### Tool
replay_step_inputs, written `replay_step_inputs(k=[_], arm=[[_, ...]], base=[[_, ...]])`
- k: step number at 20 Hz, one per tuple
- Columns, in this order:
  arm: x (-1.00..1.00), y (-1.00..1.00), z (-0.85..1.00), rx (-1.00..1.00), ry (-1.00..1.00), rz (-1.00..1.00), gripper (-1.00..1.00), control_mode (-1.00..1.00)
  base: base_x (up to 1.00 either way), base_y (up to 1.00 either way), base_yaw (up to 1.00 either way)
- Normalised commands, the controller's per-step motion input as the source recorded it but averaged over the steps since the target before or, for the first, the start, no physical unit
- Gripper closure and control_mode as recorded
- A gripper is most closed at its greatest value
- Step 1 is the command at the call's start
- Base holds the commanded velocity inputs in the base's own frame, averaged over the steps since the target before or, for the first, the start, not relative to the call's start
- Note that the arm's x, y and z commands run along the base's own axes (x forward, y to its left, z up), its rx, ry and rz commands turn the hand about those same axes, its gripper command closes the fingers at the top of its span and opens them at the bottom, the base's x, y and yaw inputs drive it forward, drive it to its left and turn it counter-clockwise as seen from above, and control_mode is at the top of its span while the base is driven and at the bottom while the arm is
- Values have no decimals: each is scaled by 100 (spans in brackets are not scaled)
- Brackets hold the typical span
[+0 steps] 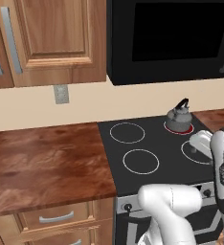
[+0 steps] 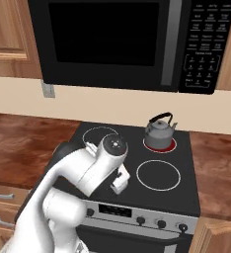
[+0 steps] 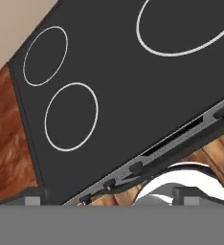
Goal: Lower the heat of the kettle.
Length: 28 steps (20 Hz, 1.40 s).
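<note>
Hovering over the black glass stovetop (image 2: 186, 163), the white two-finger gripper (image 2: 120, 182) held nothing; whether its jaws stood wide or narrow I could not tell. To do this well, I judged, it should drop toward the small dark knobs (image 2: 161, 223) at six o'clock and pick the one governing the glowing red burner (image 2: 160, 144) under the squat grey metal kettle (image 2: 159, 130) at one o'clock. Knob markings were too small to read.

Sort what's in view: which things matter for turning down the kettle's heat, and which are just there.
Job: kettle; red burner under it; stove knobs; gripper.

Just there: microwave; unlit burners; wood counter; wall outlet; cabinets.
</note>
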Motion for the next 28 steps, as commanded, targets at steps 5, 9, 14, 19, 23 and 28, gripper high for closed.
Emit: replay_step_inputs(k=[5,9,14,19,23,28], arm=[[-63,-69,-69,32,-2,-25,-100,-100],[-42,-68,-57,29,0,-20,-100,-100],[-18,-84,-39,20,0,-10,-100,-100],[-2,-65,-33,4,0,-2,-100,-100],[1,-39,-31,-1,0,0,-100,-100],[8,-25,-35,-5,-1,1,-100,-100]], base=[[0,0,0],[0,0,0],[0,0,0],[0,0,0],[0,0,0],[0,0,0]])
